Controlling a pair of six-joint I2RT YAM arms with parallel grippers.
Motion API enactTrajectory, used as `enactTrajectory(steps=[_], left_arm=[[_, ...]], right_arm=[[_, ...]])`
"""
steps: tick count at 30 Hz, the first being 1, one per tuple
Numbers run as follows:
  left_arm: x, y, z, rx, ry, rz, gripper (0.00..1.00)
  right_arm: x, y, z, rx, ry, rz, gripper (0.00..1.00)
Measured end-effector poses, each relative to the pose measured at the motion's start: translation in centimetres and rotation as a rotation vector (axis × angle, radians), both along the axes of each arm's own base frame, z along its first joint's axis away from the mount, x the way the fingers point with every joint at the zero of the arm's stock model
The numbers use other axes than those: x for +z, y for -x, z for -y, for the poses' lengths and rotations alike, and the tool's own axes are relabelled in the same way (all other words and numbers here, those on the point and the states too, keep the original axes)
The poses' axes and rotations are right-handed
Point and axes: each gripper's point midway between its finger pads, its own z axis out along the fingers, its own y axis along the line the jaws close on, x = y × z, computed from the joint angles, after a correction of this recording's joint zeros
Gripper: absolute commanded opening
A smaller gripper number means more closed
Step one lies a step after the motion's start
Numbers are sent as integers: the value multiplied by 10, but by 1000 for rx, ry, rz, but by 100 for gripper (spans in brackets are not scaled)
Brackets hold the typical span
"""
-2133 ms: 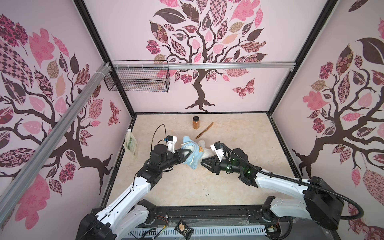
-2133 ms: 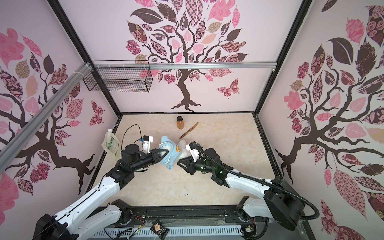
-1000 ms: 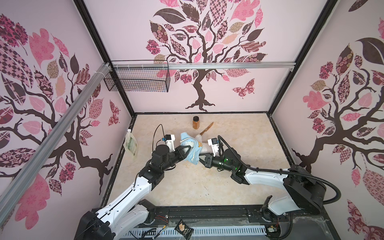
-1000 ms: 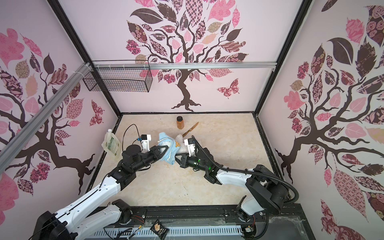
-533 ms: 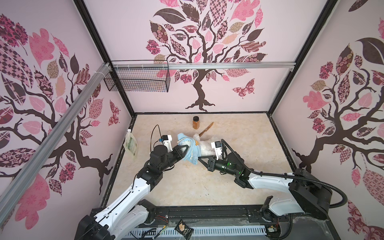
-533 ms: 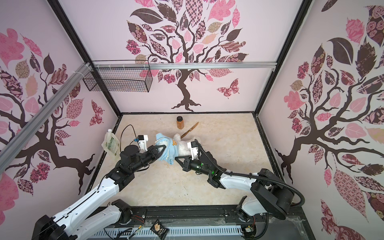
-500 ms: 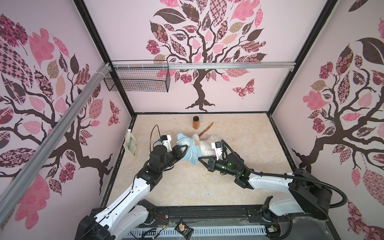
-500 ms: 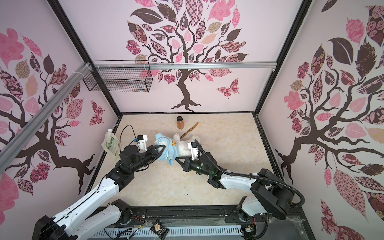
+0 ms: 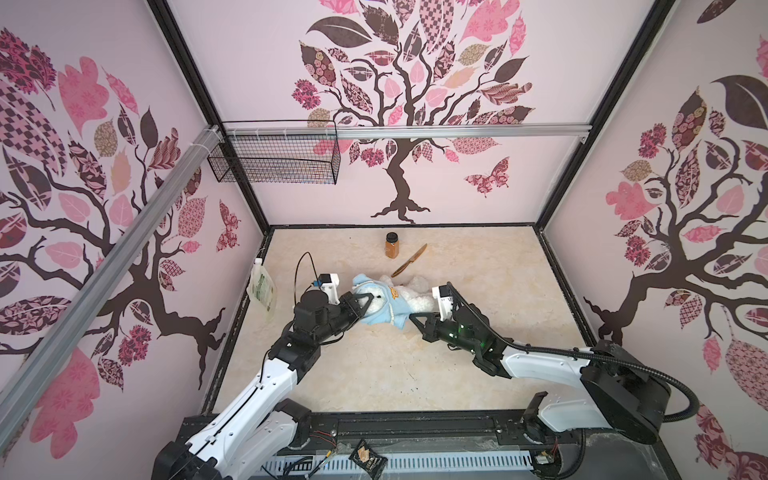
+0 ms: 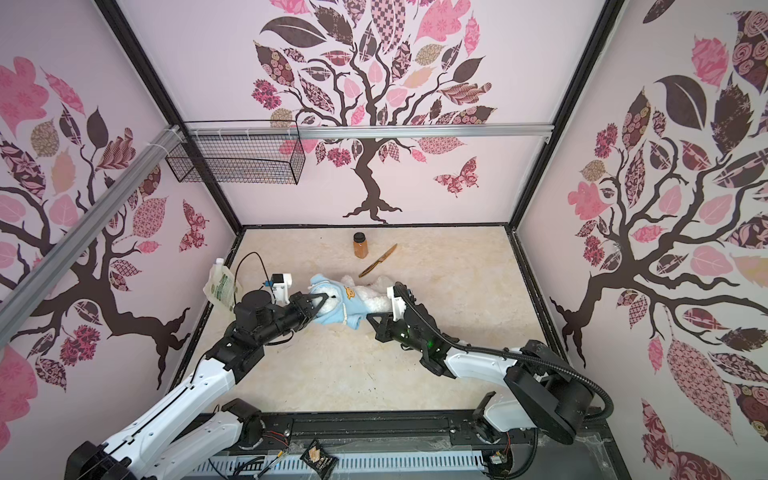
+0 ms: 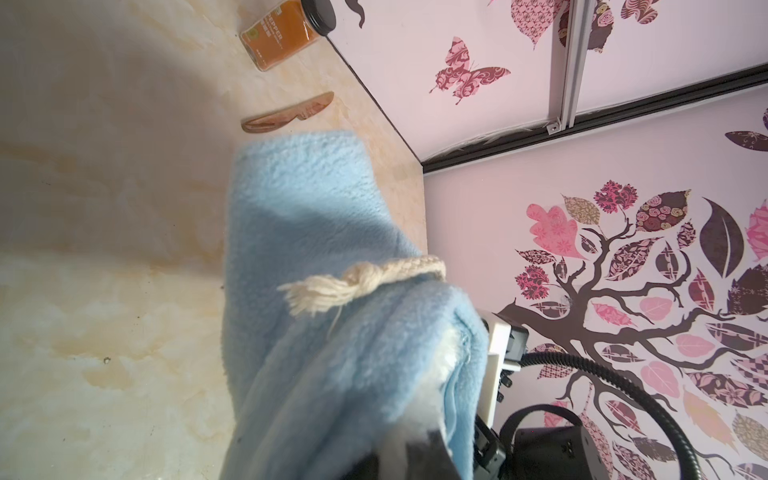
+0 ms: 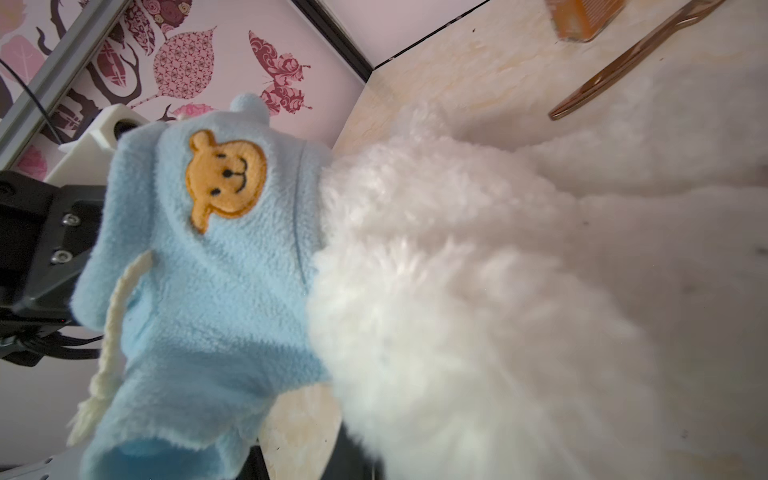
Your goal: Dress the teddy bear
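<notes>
The bear [image 9: 417, 291] was held up above the table [image 9: 374, 374], a bit left of the middle, between the two grippers. Its fur was white, long and fluffy. Its head and chest were inside a shirt [image 9: 388, 312]. Its round bottom and legs stuck out bare toward the right arm.

The shirt was light blue and made of soft, fuzzy fleece. It had a small round ear shape on the hood. A tan bear-face patch [image 12: 226, 178] with black dots for eyes and a smile was sewn on the front. A cream cord [image 11: 365, 280] with a knot and a frayed end hung from it.

The left gripper [image 9: 365, 306] was clamped on the blue fleece at the head end. The right gripper [image 9: 413, 318] was closed tight too, and it seemed to pinch the white fur low on the bear, just beside the shirt's hem.

Behind the bear stood a small jar [image 9: 392, 246] with a black lid and orange-brown powder inside. Its label read "PEPPER". Near it lay a flat wooden knife [image 9: 409, 265]. A soft pouch [image 9: 262, 291] with a green print leaned at the left wall, and its words were too small to read. A black wire basket [image 9: 274, 158] hung up high.
</notes>
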Motion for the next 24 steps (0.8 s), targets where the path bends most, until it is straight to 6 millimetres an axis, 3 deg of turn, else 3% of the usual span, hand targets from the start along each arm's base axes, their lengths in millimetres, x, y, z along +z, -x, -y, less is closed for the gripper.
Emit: enactTrajectory(steps=[3,7,12,20,24], left_arm=[[0,3,0,-32,54,-49,0],[8,3,-3,-71,140,-78,0],[8,5,2,-144,111,-30,0],[8,11,20,-266,-117,236,0],[18,14,22,-317,-243,431,0]], right_arm=[[3,-2,10,-24,32,39,0],[23,-4,18,-54,40,118,0],[28,3,15,12,38,168,0],[14,34,-4,290,65,142,33],[32,56,-3,397,70,171,48]])
